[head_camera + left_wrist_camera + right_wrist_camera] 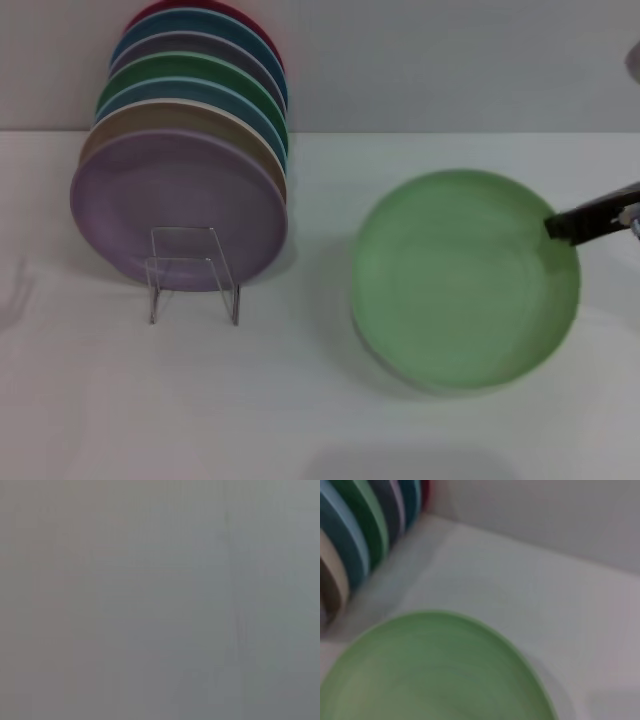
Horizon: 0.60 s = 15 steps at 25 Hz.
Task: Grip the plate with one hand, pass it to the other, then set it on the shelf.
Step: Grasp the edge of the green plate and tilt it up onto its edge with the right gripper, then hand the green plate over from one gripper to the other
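The pale mint-green plate (465, 280) sat on the white table (300, 400), right of centre and toward the near side, its near edge casting a shadow that suggested it was slightly tilted or lifted. The right gripper (565, 226) reached in from the right edge, its black fingertips closed against the plate's right rim, pinching it. From the right wrist view the same plate (435, 670) filled the near part of the picture, with the stacked plates (365, 530) beyond it.

Far to the left, a row of coloured plates (190, 130) leaned upright on edge, a lilac plate (175, 205) at the front. The metal wire rack (193, 272) stood just before it, well apart from the mint plate.

The left gripper showed in no view; the left wrist view gave only a blank grey field.
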{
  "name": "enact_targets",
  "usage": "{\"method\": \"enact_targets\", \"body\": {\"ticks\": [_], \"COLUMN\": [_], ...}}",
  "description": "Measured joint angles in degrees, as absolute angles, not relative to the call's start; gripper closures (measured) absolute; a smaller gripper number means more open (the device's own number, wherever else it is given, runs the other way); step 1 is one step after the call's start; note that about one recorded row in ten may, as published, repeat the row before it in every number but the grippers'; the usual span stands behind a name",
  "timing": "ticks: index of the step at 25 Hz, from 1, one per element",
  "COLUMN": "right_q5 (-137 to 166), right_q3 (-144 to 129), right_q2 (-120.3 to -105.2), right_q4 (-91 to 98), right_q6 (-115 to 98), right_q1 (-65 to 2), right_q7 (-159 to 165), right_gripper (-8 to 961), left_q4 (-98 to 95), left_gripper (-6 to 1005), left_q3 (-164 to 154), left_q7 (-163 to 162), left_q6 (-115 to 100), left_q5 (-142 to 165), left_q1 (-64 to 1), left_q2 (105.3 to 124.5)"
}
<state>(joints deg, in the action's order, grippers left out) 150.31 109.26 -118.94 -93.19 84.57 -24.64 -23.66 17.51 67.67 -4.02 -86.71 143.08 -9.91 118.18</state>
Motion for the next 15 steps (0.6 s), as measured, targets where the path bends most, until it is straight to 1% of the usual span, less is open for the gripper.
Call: {"method": "enact_targets", "body": {"ticks": [1, 2, 4, 5, 6, 7, 8, 10, 11, 12, 14, 15], "right_q5": [147.2, 147.2, 142.6, 139.2, 136.8, 134.1, 131.3, 126.6, 124.2, 121.7, 117.9, 116.2], "right_q3": [108.8, 108.8, 107.7, 106.6, 105.9, 105.1, 104.4, 103.6, 103.5, 103.4, 103.4, 103.4], "right_q2": [-119.02, -119.02, -119.12, -119.12, -119.15, -119.16, -119.18, -119.21, -119.28, -119.36, -119.45, -119.47], "right_q4": [-96.9, -96.9, -100.5, -102.4, -103.3, -104.0, -104.2, -103.5, -102.6, -101.4, -99.2, -97.7], "right_q6": [83.1, 83.1, 80.1, 77.4, 75.0, 72.2, 69.6, 65.4, 63.9, 62.5, 60.9, 60.1], "right_q1": [-22.0, -22.0, -18.5, -15.9, -13.9, -11.7, -9.7, -6.3, -4.9, -3.4, -1.6, -0.8], "right_q7": [-25.7, -25.7, -28.7, -31.2, -33.1, -35.6, -38.4, -43.6, -46.4, -49.6, -54.8, -57.5], "right_gripper": [935, 936, 936, 936, 936, 936, 936, 936, 936, 936, 936, 935], "left_q4": [19.6, 19.6, 22.6, 24.1, 28.1, 28.1, 30.0, 37.2, 44.9, 44.9, 54.6, 58.0], "left_gripper": [138, 138, 138, 138, 138, 138, 138, 138, 138, 138, 139, 139], "left_q3": [67.7, 67.7, 67.7, 67.7, 67.8, 67.8, 67.9, 68.2, 68.5, 68.5, 69.0, 69.2], "left_q7": [-4.3, -4.3, -4.4, -4.6, -5.5, -5.5, -6.3, -8.8, -11.3, -11.3, -13.5, -14.1], "left_q6": [-86.9, -86.9, -86.6, -86.2, -84.8, -84.8, -83.6, -79.2, -72.9, -72.9, -64.2, -60.8], "left_q5": [144.1, 144.1, 146.5, 147.7, 150.8, 150.8, 152.3, 156.5, 160.3, 160.3, 164.1, 164.9], "left_q1": [-9.4, -9.4, -8.6, -8.3, -7.4, -7.4, -6.9, -5.1, -3.2, -3.2, -1.0, -0.3], "left_q2": [118.06, 118.06, 117.57, 117.2, 116.16, 116.16, 115.69, 113.81, 111.77, 111.77, 109.26, 108.41]}}
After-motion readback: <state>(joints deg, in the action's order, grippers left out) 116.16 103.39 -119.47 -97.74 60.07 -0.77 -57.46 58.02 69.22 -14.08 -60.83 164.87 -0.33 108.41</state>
